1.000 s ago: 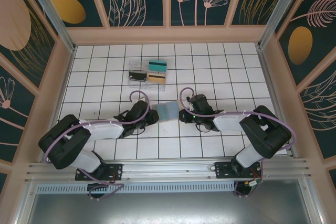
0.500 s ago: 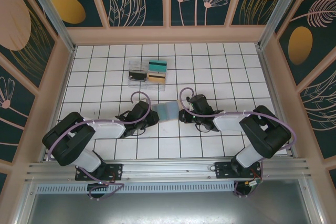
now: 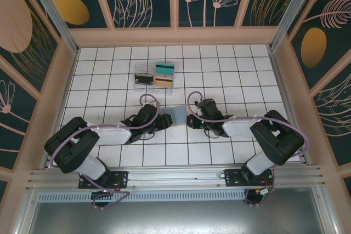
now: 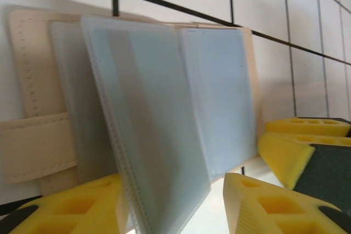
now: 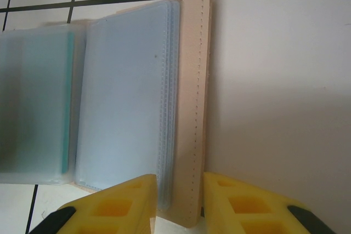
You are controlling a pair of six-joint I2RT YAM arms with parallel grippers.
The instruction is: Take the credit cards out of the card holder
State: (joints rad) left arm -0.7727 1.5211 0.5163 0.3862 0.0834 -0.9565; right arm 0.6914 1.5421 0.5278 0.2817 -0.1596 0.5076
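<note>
Both arms are folded low, elbows out wide toward the near corners, forearms angled in so the wrists meet mid-counter (image 3: 219, 69). The card holder (image 3: 179, 115) lies open flat on the tiles, right between my left hand (image 3: 160, 120) and right hand (image 3: 190, 119). On the right wrist view the right hand is part open at the card holder's edge, yellow fingers (image 5: 115, 206) apart on either side of the tan cover's margin. On the left wrist view the left hand is released, jaws apart, with one lifted sleeve leaf (image 4: 148, 135) standing between the fingers (image 4: 82, 209), close against the left one. A thin teal strip (image 5: 68, 97) runs along one sleeve; I can't tell if it's a card. Further back is a clear tray (image 3: 136, 73), well apart from both hands, holding a teal card (image 3: 164, 68), a black card (image 3: 144, 78) and a tan-gold card (image 3: 162, 81).
</note>
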